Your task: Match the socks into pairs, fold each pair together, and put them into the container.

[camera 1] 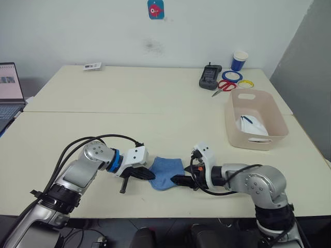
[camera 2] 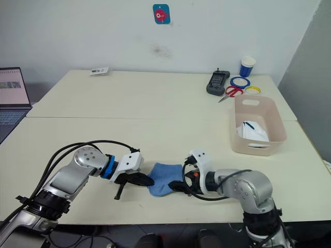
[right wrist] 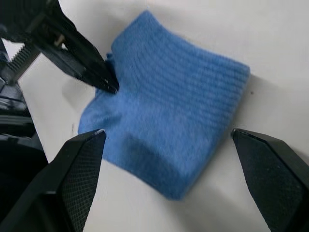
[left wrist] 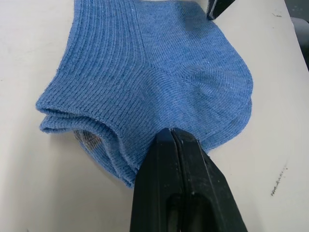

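Right wrist view shows our right gripper [right wrist: 169,140] spread wide, one finger either side of the folded blue pair [right wrist: 169,101], which lies straight ahead between them. Our left gripper [camera 1: 138,174] is pinched tight on the pair's opposite edge. Beyond, well off to the right, the bin [camera 1: 274,135] already holds white socks [camera 1: 252,125], so we judge the right arm nearer for the carry.

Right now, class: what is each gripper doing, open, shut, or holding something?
Left gripper: shut on the edge of the folded blue socks.
Right gripper: open, fingers spread either side of the blue socks, holding nothing.
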Motion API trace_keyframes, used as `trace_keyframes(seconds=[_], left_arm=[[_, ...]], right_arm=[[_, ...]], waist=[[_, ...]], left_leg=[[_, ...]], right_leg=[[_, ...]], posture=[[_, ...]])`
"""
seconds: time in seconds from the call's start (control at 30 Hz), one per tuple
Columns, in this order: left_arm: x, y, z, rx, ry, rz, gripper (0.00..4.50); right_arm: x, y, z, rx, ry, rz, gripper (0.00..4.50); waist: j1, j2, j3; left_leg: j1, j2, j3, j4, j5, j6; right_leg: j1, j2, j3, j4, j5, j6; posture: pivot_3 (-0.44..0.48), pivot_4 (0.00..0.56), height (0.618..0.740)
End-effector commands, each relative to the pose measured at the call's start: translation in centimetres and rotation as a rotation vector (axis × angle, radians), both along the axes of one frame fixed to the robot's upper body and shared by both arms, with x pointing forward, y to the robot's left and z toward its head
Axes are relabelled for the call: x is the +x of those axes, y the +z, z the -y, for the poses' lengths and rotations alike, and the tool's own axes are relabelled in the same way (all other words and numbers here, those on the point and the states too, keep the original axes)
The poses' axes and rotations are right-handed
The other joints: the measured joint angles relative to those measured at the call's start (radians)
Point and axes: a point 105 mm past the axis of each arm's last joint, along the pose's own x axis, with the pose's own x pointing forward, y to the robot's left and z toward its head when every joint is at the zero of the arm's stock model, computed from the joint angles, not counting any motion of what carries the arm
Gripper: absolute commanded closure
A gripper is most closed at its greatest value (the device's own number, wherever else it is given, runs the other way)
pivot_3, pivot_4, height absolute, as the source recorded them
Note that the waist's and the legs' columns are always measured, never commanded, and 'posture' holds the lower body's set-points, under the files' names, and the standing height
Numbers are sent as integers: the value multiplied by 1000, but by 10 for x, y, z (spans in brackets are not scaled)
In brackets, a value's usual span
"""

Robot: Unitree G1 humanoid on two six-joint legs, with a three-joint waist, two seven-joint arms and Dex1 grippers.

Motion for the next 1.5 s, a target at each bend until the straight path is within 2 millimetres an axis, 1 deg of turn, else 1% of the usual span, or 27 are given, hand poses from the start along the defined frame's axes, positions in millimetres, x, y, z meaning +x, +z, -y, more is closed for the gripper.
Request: trace_keyframes(seconds=[0.03, 0.2, 0.27, 0.33, 0.6, 0.7, 0.73, 0.77, 0.8, 0.87, 0.93, 1.0, 1.07, 1.1, 1.2, 1.27, 1.33, 1.37, 1.43, 1.5], left_arm=[[-6, -12, -6, 54, 11, -41, 4500], [-4, -10, -8, 58, 19, -41, 4500], [-4, -10, -9, 62, 17, -42, 4500], [-3, -9, -9, 63, 17, -43, 4500], [-2, -7, -10, 63, 19, -42, 4500], [-1, -7, -10, 56, 26, -46, 4500], [-1, -7, -10, 53, 30, -46, 4500], [-1, -7, -11, 51, 33, -46, 4500], [-2, -7, -11, 43, 39, -50, 4500], [-2, -5, -10, 12, 64, -50, 4500], [-6, -3, -8, -30, 69, -53, 4500], [-12, 0, -7, -59, 66, -66, 4500], [-14, 5, -5, -98, 84, -67, 4500], [-13, 8, -4, -120, 97, -70, 4500], [-13, 14, -2, -156, 112, -88, 4500], [-13, 18, -3, -173, 128, -115, 4500], [-14, 25, -5, -182, 137, -150, 4500], [-14, 29, -4, -189, 139, -150, 4328], [-5, 51, 3, -265, 143, -109, 3908], [3, 69, 11, -327, 141, -69, 3282]], right_arm=[[2, -2, -8, 30, 2, -57, 21], [4, -4, -22, 79, 9, -104, 21], [7, 2, -34, 149, 21, -117, 21], [8, 7, -41, 194, 31, -118, 21], [1, 8, -49, 237, 82, -137, 21], [1, 9, -49, 245, 75, -135, 624], [1, 9, -49, 249, 71, -133, 899], [1, 9, -49, 251, 69, -132, 1306], [0, 9, -49, 254, 66, -131, 1568], [-2, 7, -48, 242, 66, -127, 2263], [-4, 4, -46, 220, 67, -115, 3031], [-4, 4, -42, 210, 60, -99, 3722], [0, 7, -36, 204, 39, -72, 4407], [1, 8, -32, 203, 29, -61, 4475], [3, 11, -23, 196, 13, -33, 4475], [2, 12, -15, 182, -3, -10, 4475], [-2, 14, -3, 140, -8, 52, 4475], [-4, 17, 0, 138, -10, 68, 4493], [-11, 26, 16, 135, -37, 126, 4500], [-16, 33, 28, 122, -59, 170, 4500]], waist=[[0, 0, 0], [-6, 0, -1], [-12, 0, -1], [-16, 0, -1], [-16, 0, -1], [-16, 0, 0], [-16, 0, 0], [-16, 0, 0], [-16, 0, 0], [-16, 0, 0], [-16, 1, 0], [-16, 1, 0], [-15, 1, 0], [-15, 0, 0], [-15, 1, 1], [-15, 1, 1], [-15, 1, 1], [-15, 1, 2], [-11, 0, 3], [-4, 0, 4]], left_leg=[[0, 0, 0, 0, 0, 0], [0, 0, 0, 0, 0, 0], [1, 0, 0, 0, 0, 0], [1, 0, 0, 0, 0, 0], [1, 0, 0, 0, 0, 0], [1, 0, 0, 0, 0, 0], [1, 0, 0, 0, 0, 0], [1, 0, 0, 0, 0, 0], [1, 0, 0, 0, 0, 0], [1, 0, 0, 0, 0, 0], [1, 0, 0, 0, 0, 0], [0, 1, 0, 0, 0, 0], [0, 1, -1, 0, 0, 0], [0, 1, -1, 0, 0, 0], [-1, 0, -1, 0, 0, 0], [-1, 0, -1, 0, 0, 0], [-2, 0, -1, 0, 0, 0], [-2, 0, -1, 0, 0, 0], [-3, 0, -1, -1, 0, 0], [-3, -1, -1, 0, 0, 0]], right_leg=[[0, 0, 0, 0, 0, 0], [0, 0, 0, 0, 0, 0], [0, 0, 0, 1, 0, 0], [0, 0, 0, 2, 0, 0], [-1, 0, 1, 3, 0, 0], [-1, 0, 0, 3, 0, -1], [-1, 0, 0, 3, 0, -1], [-1, 0, 0, 3, 0, -1], [-1, 0, 0, 3, 0, -1], [-1, 0, 1, 3, 0, -1], [-1, 0, 1, 3, 0, -1], [-1, 0, 1, 2, -1, -1], [-2, 0, 1, 2, -1, -1], [-2, 0, 0, 2, -1, -1], [-2, 0, 0, 2, -1, -1], [-2, 0, 0, 2, -1, -1], [-2, 0, 0, 1, -1, -1], [-2, 0, 0, 0, -1, -1], [-2, 0, 0, 0, -1, -1], [-2, -1, -2, -1, -1, -1]], posture=[[0, 150, 732], [0, 150, 732], [0, 150, 732], [0, 150, 732], [0, 150, 732], [0, 150, 732], [0, 150, 732], [0, 150, 732], [0, 150, 732], [0, 150, 732], [0, 150, 732], [0, 150, 732], [0, 150, 732], [0, 150, 732], [0, 150, 732], [0, 150, 732], [0, 150, 732], [0, 150, 732], [0, 150, 732], [0, 150, 732]])
